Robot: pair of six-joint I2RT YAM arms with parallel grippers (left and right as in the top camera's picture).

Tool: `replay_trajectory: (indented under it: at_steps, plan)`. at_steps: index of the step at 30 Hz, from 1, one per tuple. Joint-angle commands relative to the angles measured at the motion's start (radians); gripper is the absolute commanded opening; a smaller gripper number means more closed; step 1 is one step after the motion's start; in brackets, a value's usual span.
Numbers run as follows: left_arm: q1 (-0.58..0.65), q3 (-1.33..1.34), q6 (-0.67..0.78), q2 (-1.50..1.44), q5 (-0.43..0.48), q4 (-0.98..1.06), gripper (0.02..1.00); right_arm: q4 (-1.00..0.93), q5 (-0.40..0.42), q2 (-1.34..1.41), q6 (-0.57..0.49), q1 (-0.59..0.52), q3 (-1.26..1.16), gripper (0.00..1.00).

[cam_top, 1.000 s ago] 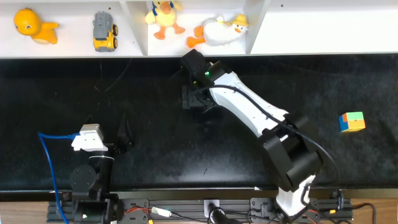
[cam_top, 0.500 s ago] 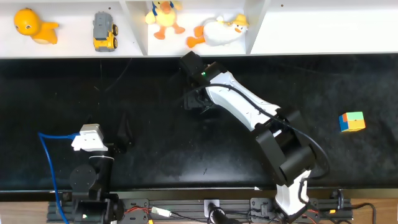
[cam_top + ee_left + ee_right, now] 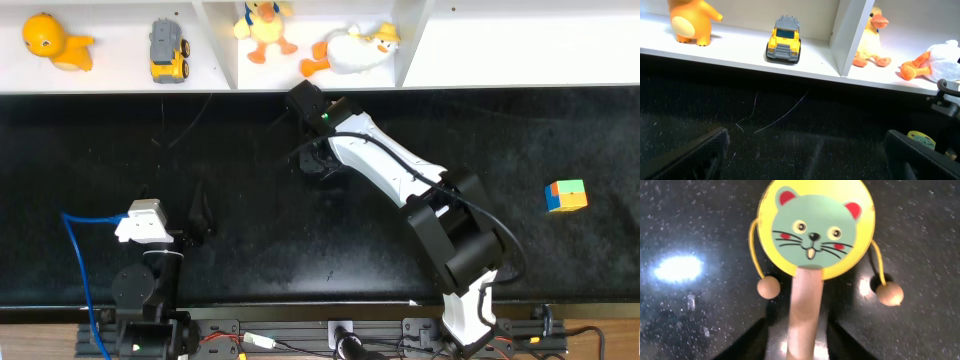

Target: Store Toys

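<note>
The left arm sits folded back close to its base at the near edge of the black tabletop (image 3: 250, 250), its claw (image 3: 807, 142) held well above the surface, released, with the two fingers spread wide apart and nothing between them. The right arm stands at the near right and stretches long and diagonal across the middle, elbow bent, wrist tipped downward over the far centre of the tabletop. Its claw (image 3: 802, 340) is closing around the wooden handle (image 3: 805, 315) of a rattle drum (image 3: 815, 227), a yellow disc with a green cat face that points away from the wrist, a bead on a cord on each side (image 3: 768, 287) (image 3: 889, 294). Well off to the right, a multicoloured cube (image 3: 565, 196) lies alone on the tabletop. Farthest back runs the white shelf (image 3: 500, 50): an orange duck (image 3: 55, 40) and a yellow truck (image 3: 167, 52) share the left compartment, and a yellow plush duck (image 3: 265, 28) stands beside a white plush duck (image 3: 355, 50) in the next one.
</note>
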Motion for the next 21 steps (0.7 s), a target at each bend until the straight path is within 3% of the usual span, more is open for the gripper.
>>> replay_trajectory:
  at_steps: [1,13,21]
  plan:
    - [-0.002,-0.010,-0.010,-0.011,-0.001,0.006,0.998,0.001,-0.021,0.053,-0.001,0.006,-0.003,0.345]
    - [-0.002,-0.010,-0.010,-0.011,-0.001,0.006,0.998,-0.037,-0.032,0.052,0.019,0.005,-0.002,0.047]
    - [-0.002,-0.010,-0.010,-0.011,-0.001,0.006,0.996,-0.150,-0.085,0.009,0.021,-0.009,0.059,0.045]
